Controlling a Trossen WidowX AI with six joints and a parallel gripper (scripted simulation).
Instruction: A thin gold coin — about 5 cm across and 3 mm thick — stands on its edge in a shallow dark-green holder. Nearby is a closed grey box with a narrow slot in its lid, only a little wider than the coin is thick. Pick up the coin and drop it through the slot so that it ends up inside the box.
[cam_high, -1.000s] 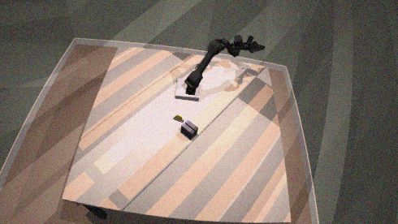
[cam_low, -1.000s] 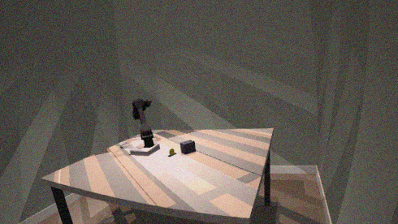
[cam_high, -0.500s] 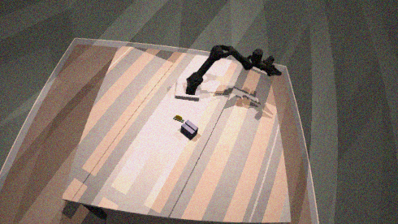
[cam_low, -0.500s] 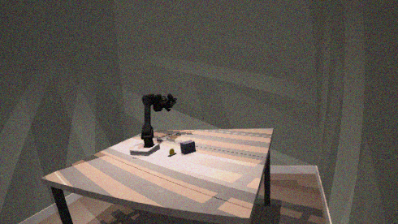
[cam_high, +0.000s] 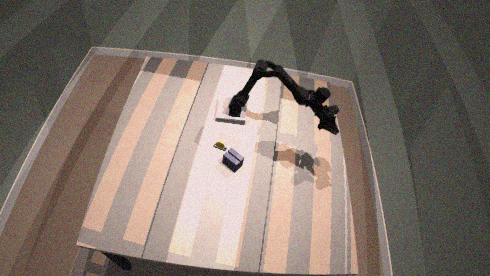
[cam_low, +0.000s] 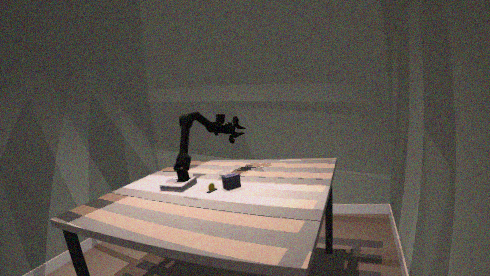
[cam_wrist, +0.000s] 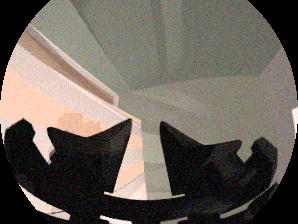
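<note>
Arm: your arm (cam_low: 192, 127) is stretched out high over the table (cam_low: 210, 220), well away from the coin (cam_low: 211, 187).
Jaws (cam_low: 235, 131): partly apart, holding nothing.
Box (cam_low: 231, 181): beside the coin.

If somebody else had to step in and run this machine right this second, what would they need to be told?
Gripper: up in the air off to one side of the table, fingers partly apart, holding nothing.
Coin: on its edge in the dark-green holder, beside the grey box, untouched.
Box: lid on; the slot runs across its top.
Done: nothing yet.
Left: bring the gripper over the coin, grip it, lift it, line it up with the slot and drop it in.
</note>
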